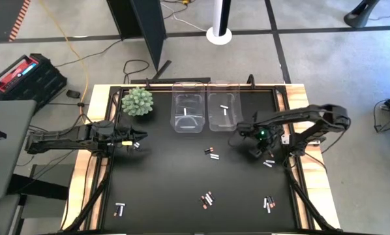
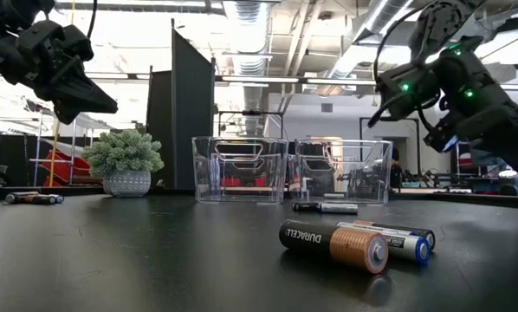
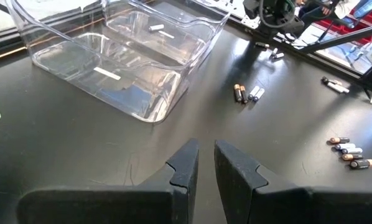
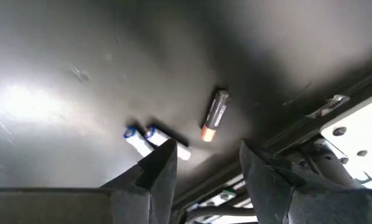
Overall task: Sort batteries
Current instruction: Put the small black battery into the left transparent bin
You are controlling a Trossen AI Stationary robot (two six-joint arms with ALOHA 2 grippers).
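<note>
Batteries lie scattered in small groups on the black table: four mid-table, more [image 1: 207, 200] [image 1: 269, 204] [image 1: 120, 209] toward the near edge. My right gripper [image 4: 208, 165] hovers open, pointing steeply down over a group near the right edge: two white, blue-ended cells [image 4: 150, 140] and a dark, copper-ended cell [image 4: 214, 116], all lying flat. It touches none of them. My left gripper [image 3: 206, 158] waits at the left, above the table, with a narrow gap between its fingers and nothing in it.
Two clear bins [image 1: 187, 112] [image 1: 222, 111] stand side by side at the far middle, the right one with a white cell lying in it. A small potted plant [image 1: 137, 101] stands at the far left. The table's raised right rail [image 4: 335, 134] runs close to my right gripper.
</note>
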